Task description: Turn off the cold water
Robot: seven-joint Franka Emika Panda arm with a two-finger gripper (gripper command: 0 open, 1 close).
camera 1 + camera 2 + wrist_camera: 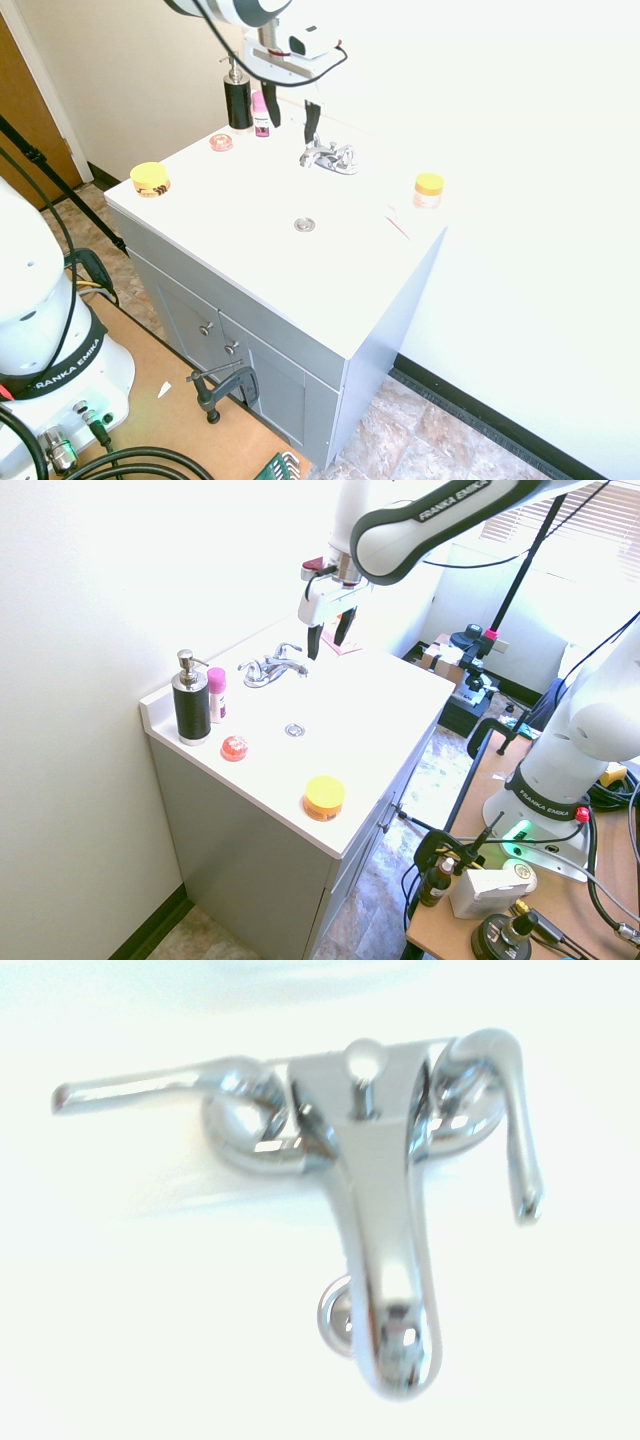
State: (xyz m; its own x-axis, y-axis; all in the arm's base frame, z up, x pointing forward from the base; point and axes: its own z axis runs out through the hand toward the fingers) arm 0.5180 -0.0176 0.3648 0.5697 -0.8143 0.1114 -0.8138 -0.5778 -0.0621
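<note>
Your claw [292, 124] is let go: its two fingers stand apart, with nothing between them. It hangs over the white sink counter, close to the shiny tap [268, 666], and points down. You can see in both outside views that it is up in the air, but you cannot tell just how high.

The tap is at the back of the counter, by the wall. The wrist view looks down on it, a bit blurry. Its short spout [385, 1220] is in the middle, with one handle on each side. One handle [150, 1085] sticks out to the side, away from the spout. The other handle [520, 1140] is turned so it points nearly the same way as the spout. You can't tell which one is for cold, and you can't see any water coming out. The round drain [295, 730] is in front of the tap, and a bit of it peeks out beside the spout in the wrist view.

On one side of the tap, a black pump bottle [191, 702] stands beside a bottle with a pink cap [217, 695]. A little red tub [234, 748] sits near them. A yellow-topped tub [323, 798] is near the counter's front corner. On the tap's other side, there is a clear jar with a yellow lid [428, 190].
</note>
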